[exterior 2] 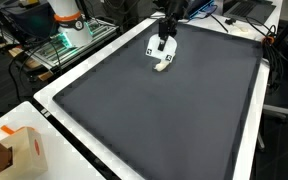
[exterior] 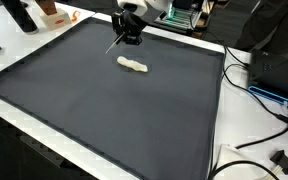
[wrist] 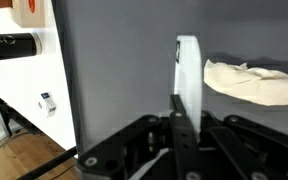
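Note:
My gripper (exterior: 128,38) hangs over the far part of a dark grey mat (exterior: 104,110), and it also shows in an exterior view (exterior 2: 164,38). In the wrist view the jaws (wrist: 184,112) are shut on a narrow white flat piece (wrist: 188,70) that stands upright between the fingers. A crumpled white cloth (exterior: 133,66) lies on the mat just beside the gripper. The cloth also shows in an exterior view (exterior 2: 162,63) and in the wrist view (wrist: 256,83). The gripper is above the cloth and not touching it.
The mat lies on a white table (exterior 2: 59,135). An orange and white box (exterior 2: 19,150) stands at one corner, also seen in an exterior view (exterior: 54,12). A black cylinder (wrist: 9,43) lies off the mat. Cables (exterior: 259,95) run along one side.

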### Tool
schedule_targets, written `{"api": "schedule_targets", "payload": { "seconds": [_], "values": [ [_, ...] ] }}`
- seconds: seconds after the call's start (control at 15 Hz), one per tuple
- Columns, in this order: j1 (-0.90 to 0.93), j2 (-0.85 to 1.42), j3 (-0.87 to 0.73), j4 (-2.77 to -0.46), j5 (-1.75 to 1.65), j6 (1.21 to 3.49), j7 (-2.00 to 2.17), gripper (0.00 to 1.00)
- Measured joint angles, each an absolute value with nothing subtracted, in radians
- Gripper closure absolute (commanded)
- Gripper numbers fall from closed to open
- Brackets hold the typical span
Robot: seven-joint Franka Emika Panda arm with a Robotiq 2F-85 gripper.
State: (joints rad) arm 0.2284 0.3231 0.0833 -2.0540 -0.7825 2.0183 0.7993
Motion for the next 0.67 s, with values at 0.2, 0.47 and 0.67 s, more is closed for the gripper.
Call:
{"api": "schedule_targets", "payload": {
  "seconds": [0.2, 0.47, 0.67],
  "values": [
    [0.228, 0.315, 0.083, -2.056, -0.784, 2.028, 0.757, 0.99],
    [0.224, 0.292, 0.083, -2.077, -0.784, 2.077, 0.680, 0.99],
    [0.221, 0.269, 0.083, -2.097, -0.783, 2.108, 0.619, 0.99]
  ]
}}
